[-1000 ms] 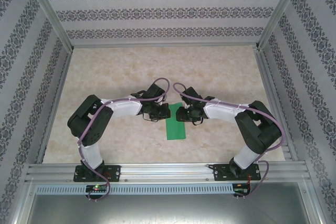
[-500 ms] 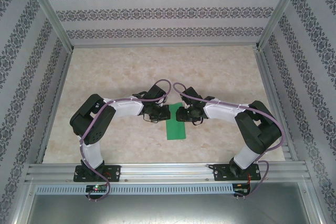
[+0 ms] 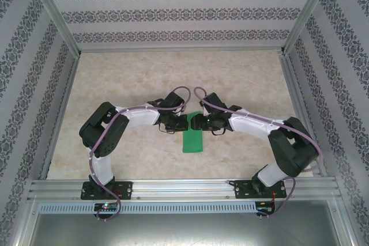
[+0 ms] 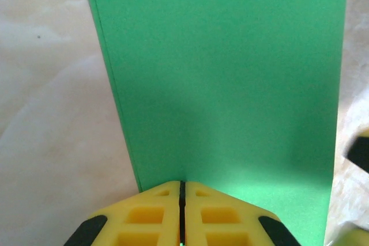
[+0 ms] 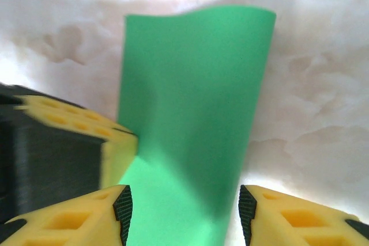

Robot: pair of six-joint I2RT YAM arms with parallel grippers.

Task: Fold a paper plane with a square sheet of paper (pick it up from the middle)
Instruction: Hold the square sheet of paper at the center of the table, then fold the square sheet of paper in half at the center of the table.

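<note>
Currently, one paper (image 3: 192, 141) lies on the table (image 3: 242, 79) near its middle, between the two wrists. It is thin, matte, bright green, and forms a long rectangle. In the left wrist view its left edge shows two layers, one lying on the other. In the right wrist view its far edge is slightly wavy. The table surface is smooth, pale and marble-patterned. Three patterned walls (image 3: 184, 12) surround it, carried in a bare metal frame (image 3: 184, 187). Two arms are present, black and white, each with one purple cable (image 3: 179, 93). Each gripper has two blocky yellow fingers with moulded recesses and black pads. The left gripper (image 4: 181, 211) has its fingers pressed together with only a hairline seam between them; its tips sit on the paper, inside its left edge, the sheet spreading flat beyond them. Whether any paper is pinched in the seam cannot be told. The right gripper (image 5: 184, 211) stands moderately wide, one finger (image 5: 86, 214) on each side of the paper's width, and holds nothing.
</note>
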